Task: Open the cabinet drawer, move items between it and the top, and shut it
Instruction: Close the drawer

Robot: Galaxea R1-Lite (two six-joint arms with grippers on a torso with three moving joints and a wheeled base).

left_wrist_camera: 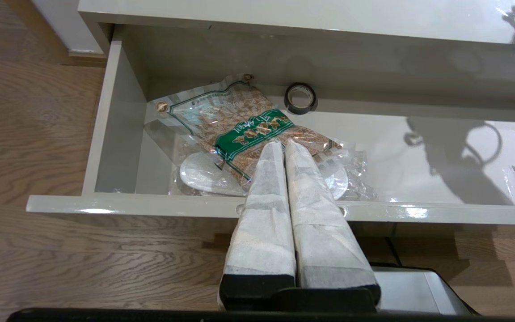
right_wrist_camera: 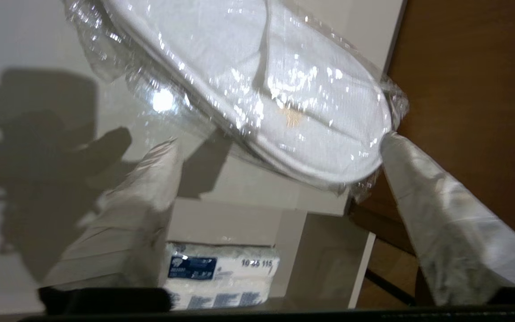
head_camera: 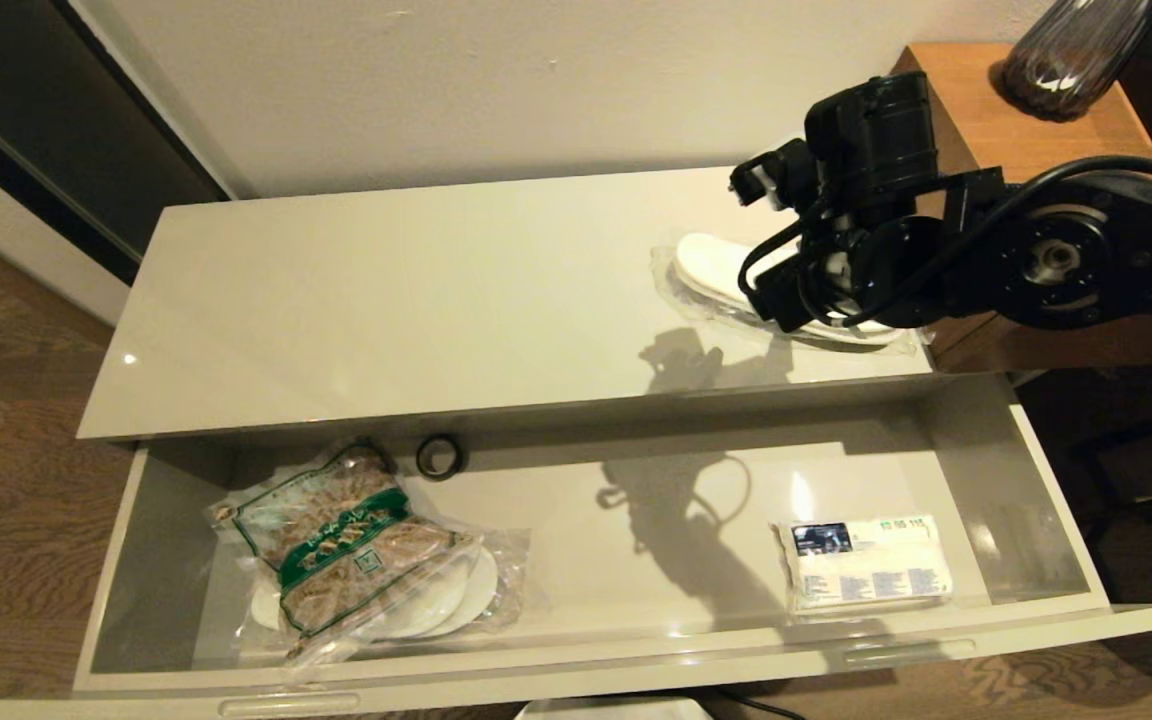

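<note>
**Drawer out, one slipper pack up top, close still to come**

Nearest the head camera is the drawer's front lip, and behind it the cabinet drawer (head_camera: 576, 655) stands pulled fully out. That first step looks done. At its left end lies the bag of tan food (head_camera: 351, 535) with its green-and-white label, resting on top of a wrapped pair of white slippers (head_camera: 441, 600). A small black ring (head_camera: 439, 456) sits near the back wall, and a tissue pack (head_camera: 866, 565) with a dark blue label lies toward the right end.

On the top (head_camera: 416, 290), at its right end, a second clear-wrapped slipper pack (head_camera: 711, 270) lies flat beside the brown wooden block (head_camera: 1006, 120). The right gripper (right_wrist_camera: 280, 147) hovers over it with its fingers spread wide, one on either side of the pack and gripping nothing. Whether it is about to take the pack or has let it go cannot be told. The left gripper (left_wrist_camera: 283, 145) is parked outside the drawer front, fingers pressed together and empty, pointing at the food bag.

My judgement: roughly midway, with items still to shift and the drawer still to shut.

The cabinet is glossy cream-white and throws clear reflections and arm shadows. It stands against a pale wall on wood-grain flooring, and a ribbed glass vase (head_camera: 1071, 60) stands on the block
</note>
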